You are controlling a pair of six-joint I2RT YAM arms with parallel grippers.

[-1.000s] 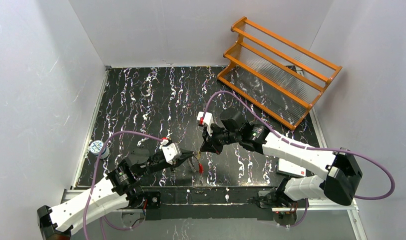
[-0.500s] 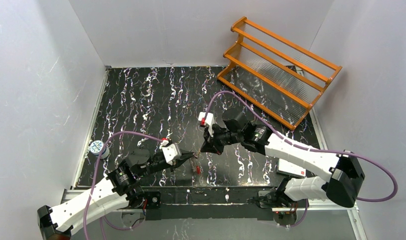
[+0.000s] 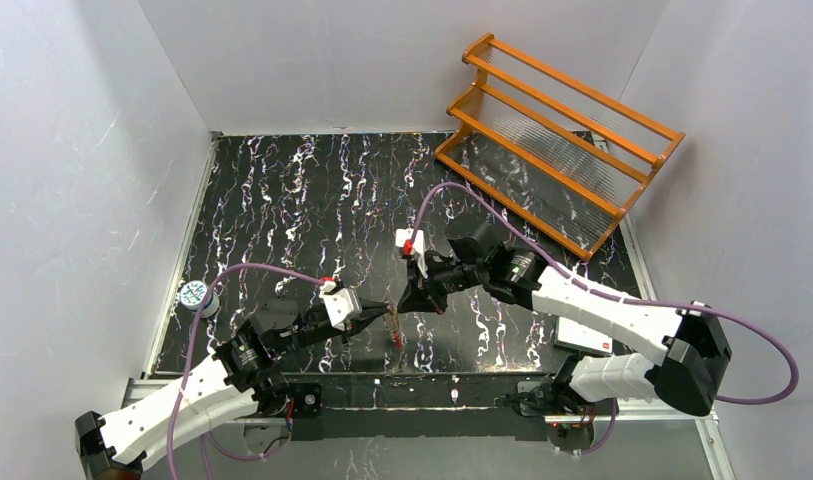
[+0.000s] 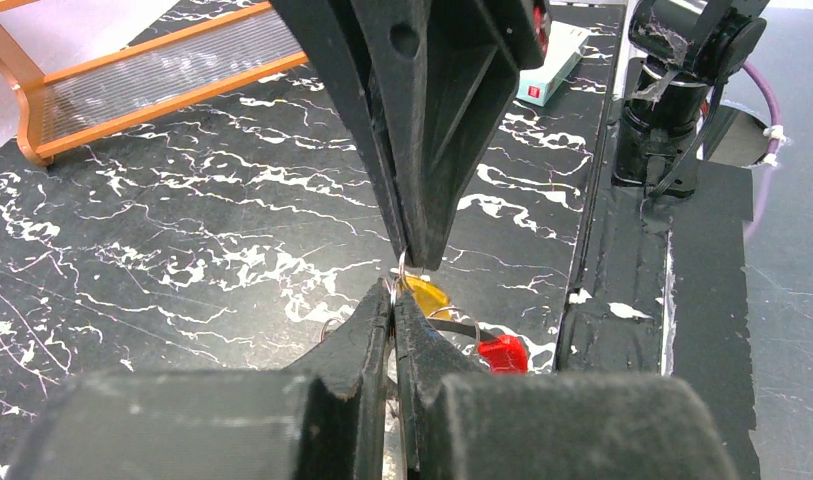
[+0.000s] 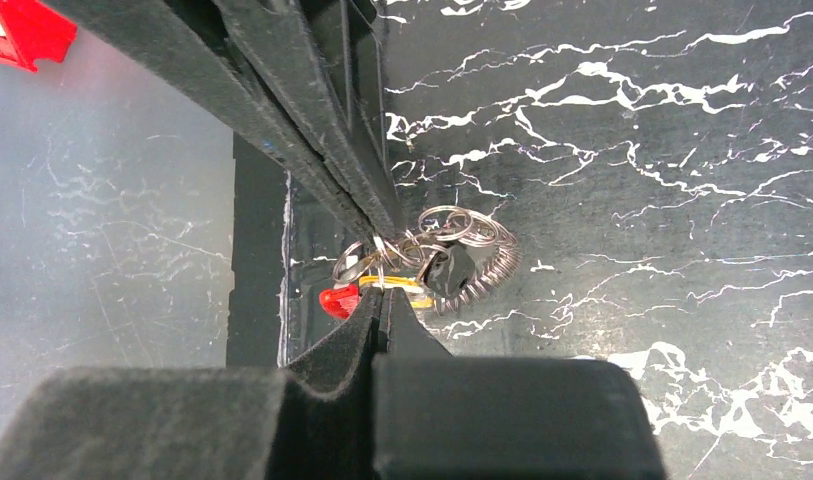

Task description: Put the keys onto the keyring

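Right gripper [image 5: 382, 300] has edged upward, still meeting the left gripper [image 4: 393, 300]; both are pressed together, pinching the keyring [image 4: 502, 352] tip to tip above the near table [image 3: 282, 200]. The gold key [image 4: 427, 297] hangs against it; whether the keys are threaded yet cannot be told.

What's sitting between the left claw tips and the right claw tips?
Left wrist view: only thin wire of the keyring, pinched by the left claw, bridges up to the right claw; the brass key hangs just behind.
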